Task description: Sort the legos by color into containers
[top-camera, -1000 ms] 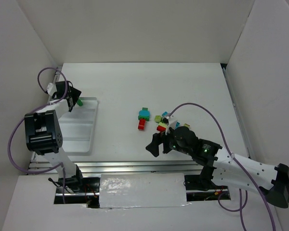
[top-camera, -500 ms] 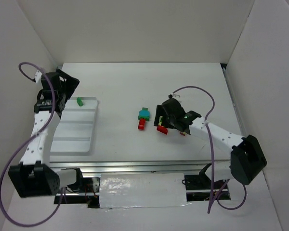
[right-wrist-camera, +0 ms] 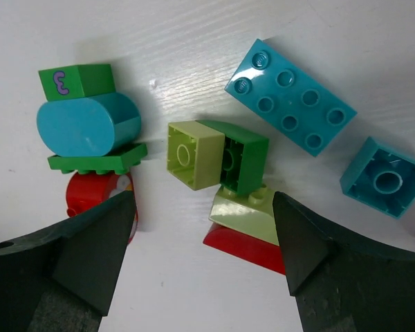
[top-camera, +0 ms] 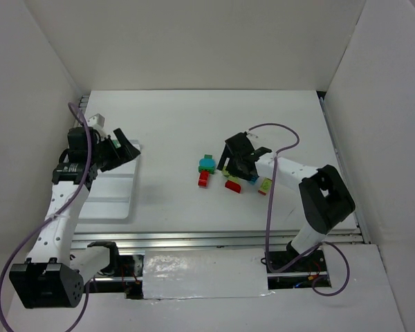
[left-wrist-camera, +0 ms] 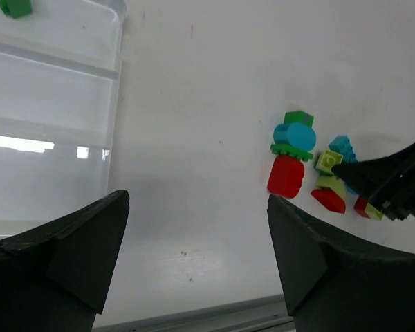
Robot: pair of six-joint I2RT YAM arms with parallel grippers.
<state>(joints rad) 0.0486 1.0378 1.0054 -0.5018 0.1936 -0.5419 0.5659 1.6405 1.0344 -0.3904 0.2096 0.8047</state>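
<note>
The legos lie in a loose pile at mid-table [top-camera: 228, 174]. The right wrist view shows a lime brick [right-wrist-camera: 194, 153] joined to a dark green brick [right-wrist-camera: 243, 162], on a lime slope [right-wrist-camera: 245, 211] and a red piece [right-wrist-camera: 243, 243]. There are two teal bricks [right-wrist-camera: 294, 97] and a green-teal-red stack [right-wrist-camera: 88, 124]. My right gripper [right-wrist-camera: 204, 256] is open just above the pile [top-camera: 236, 160]. My left gripper [top-camera: 122, 150] is open and empty over the far right corner of the white tray [top-camera: 111, 194]. One dark green brick [left-wrist-camera: 14, 7] lies in the tray's far compartment.
White walls close in the table on the left, back and right. The right arm's cable [top-camera: 273, 131] loops above the pile. A metal rail [top-camera: 214, 240] runs along the near edge. The right gripper's fingers [left-wrist-camera: 391, 176] show in the left wrist view.
My left gripper rose from beside the dark green brick in the tray and turned to the tray's corner. My right gripper moved from the near side onto the pile.
</note>
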